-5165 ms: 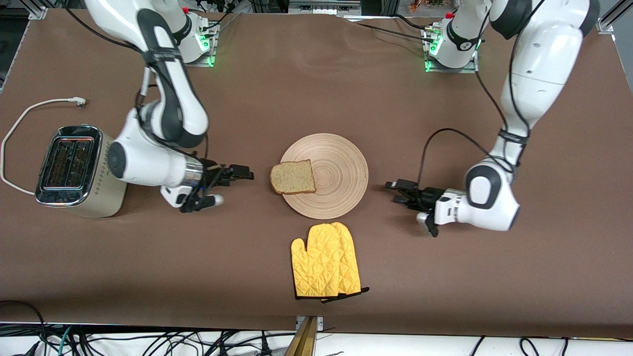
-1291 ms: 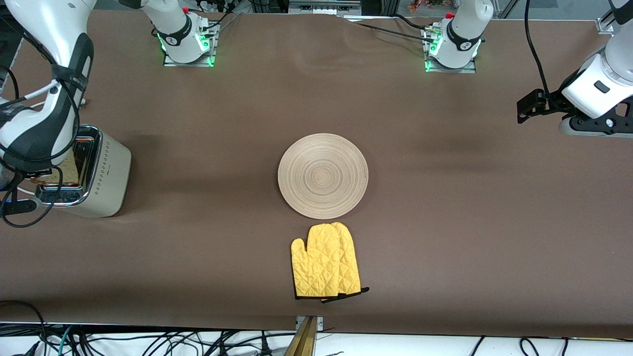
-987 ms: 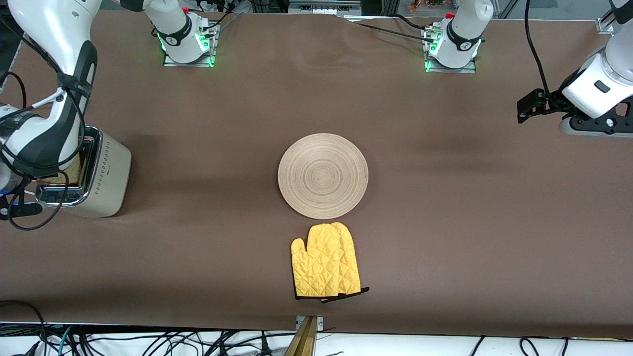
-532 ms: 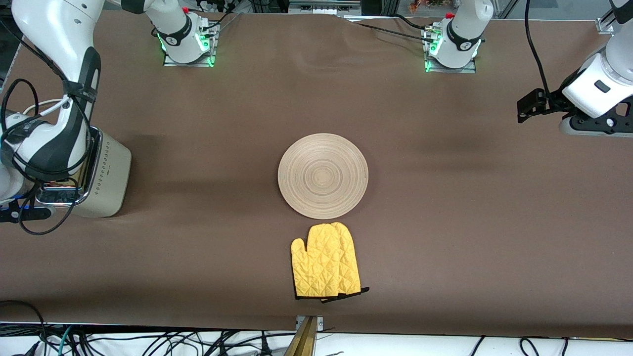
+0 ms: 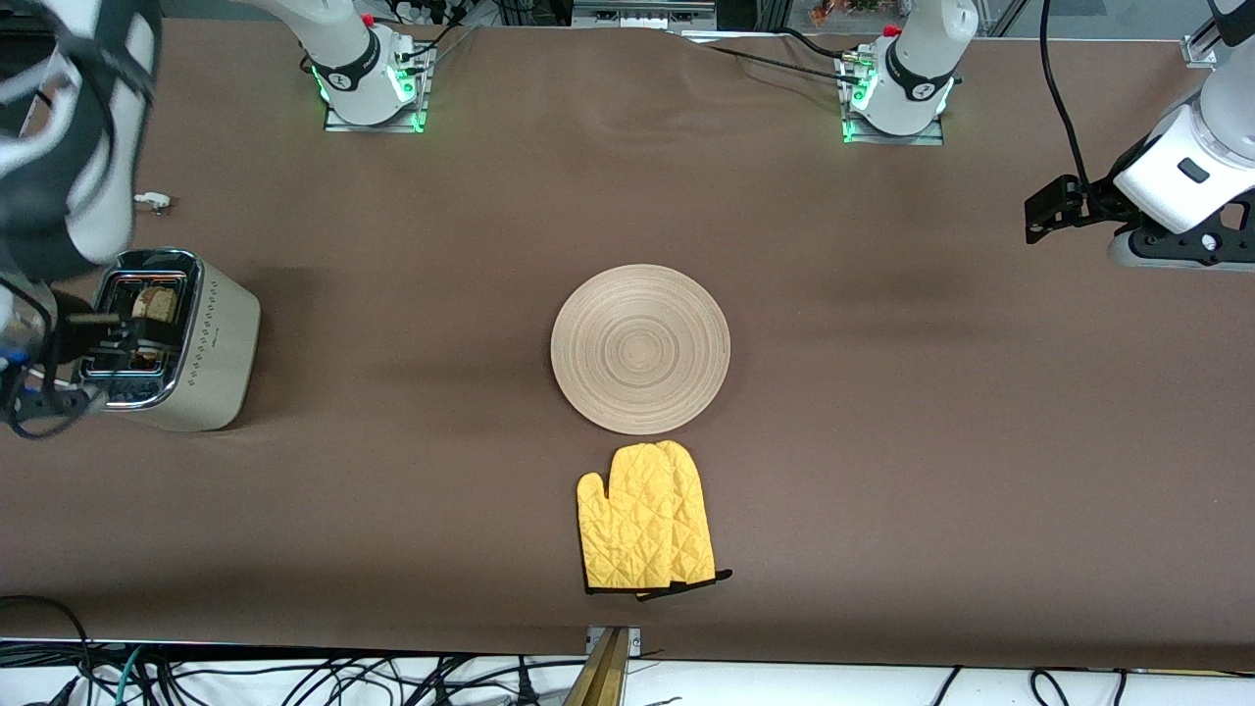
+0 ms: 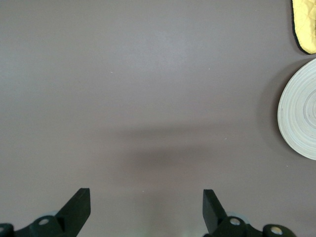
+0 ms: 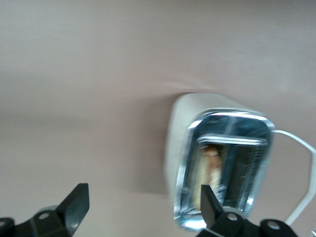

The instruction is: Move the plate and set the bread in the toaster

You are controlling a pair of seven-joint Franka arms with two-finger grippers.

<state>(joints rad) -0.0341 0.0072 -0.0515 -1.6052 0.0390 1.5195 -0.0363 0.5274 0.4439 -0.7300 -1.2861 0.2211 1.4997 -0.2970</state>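
The cream toaster [image 5: 211,343] stands at the right arm's end of the table. The bread [image 5: 157,301] sits upright in one of its slots, its top edge showing; the right wrist view also shows the bread [image 7: 212,165] inside the toaster's chrome top [image 7: 227,123]. My right gripper [image 5: 83,363] is open and empty, above the toaster [image 7: 175,143]; in its own view the right gripper [image 7: 143,205] holds nothing. The round wooden plate [image 5: 640,348] lies bare at the table's middle. My left gripper [image 5: 1041,211] waits open and empty, raised at the left arm's end; the left gripper [image 6: 145,207] sees the plate's edge [image 6: 301,111].
A yellow oven mitt [image 5: 642,520] lies just nearer the front camera than the plate; its tip shows in the left wrist view [image 6: 306,24]. The toaster's white plug [image 5: 152,201] lies farther from the camera than the toaster, and its cord [image 7: 301,148] runs beside it.
The bread has gone from the plate into the toaster slot. My right gripper has let go and risen off the toaster in the last half second. The left arm has risen and moved aside.
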